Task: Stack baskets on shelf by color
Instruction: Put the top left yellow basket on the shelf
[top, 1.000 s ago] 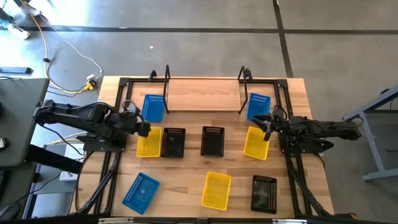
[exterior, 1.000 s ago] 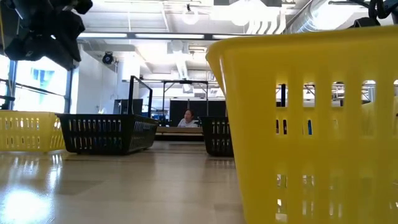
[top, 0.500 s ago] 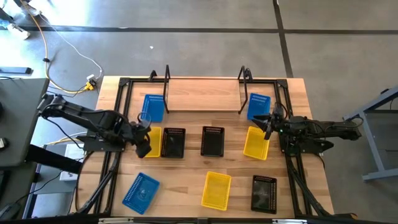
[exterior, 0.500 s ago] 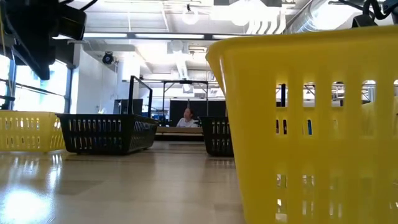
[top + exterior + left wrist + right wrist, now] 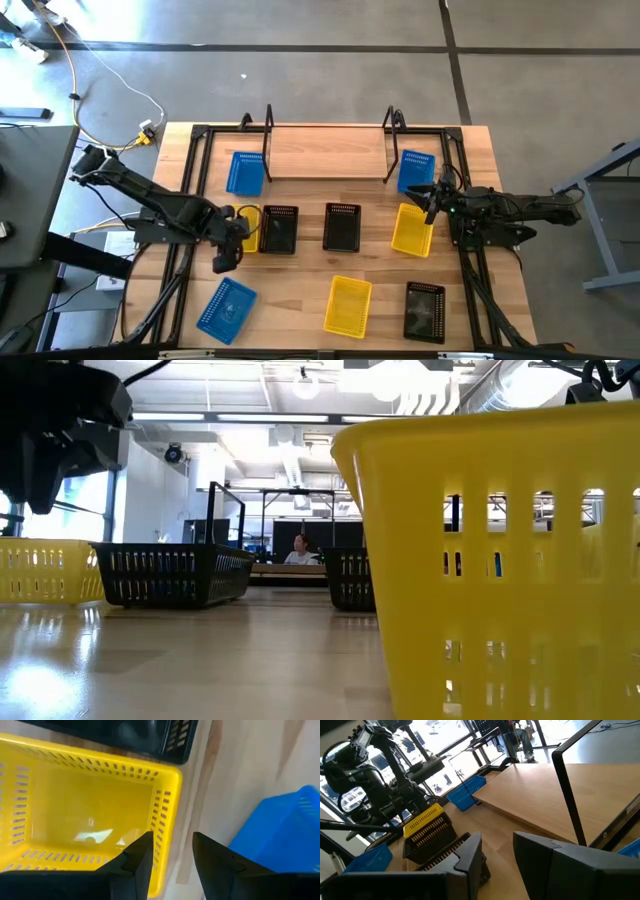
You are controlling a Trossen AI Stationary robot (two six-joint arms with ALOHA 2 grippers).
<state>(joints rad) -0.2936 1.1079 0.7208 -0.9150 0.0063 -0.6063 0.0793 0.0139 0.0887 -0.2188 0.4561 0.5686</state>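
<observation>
Nine baskets lie on the table. My left gripper (image 5: 225,255) (image 5: 172,852) is open and hovers over the near short wall (image 5: 167,815) of a yellow basket (image 5: 241,228), one finger above the inside, one outside. Beside that basket stand two black baskets (image 5: 279,229) (image 5: 342,226). My right gripper (image 5: 432,200) (image 5: 497,851) is open, above the far end of another yellow basket (image 5: 412,231). Two blue baskets (image 5: 245,172) (image 5: 415,170) sit by the shelf (image 5: 328,150). A blue (image 5: 227,308), a yellow (image 5: 348,305) and a black basket (image 5: 425,312) lie near the front edge.
The shelf's black loop uprights (image 5: 268,125) (image 5: 395,125) stand at the far side, with bare board between them. Black frame rails (image 5: 190,200) (image 5: 465,260) run along both table sides. In the low view a yellow basket (image 5: 500,560) fills the foreground; a person (image 5: 298,550) sits far behind.
My left gripper has moved toward the table's near edge, from the far end of the left yellow basket along it to its near short wall, and has come lower. The right arm and all baskets have stayed where they were.
</observation>
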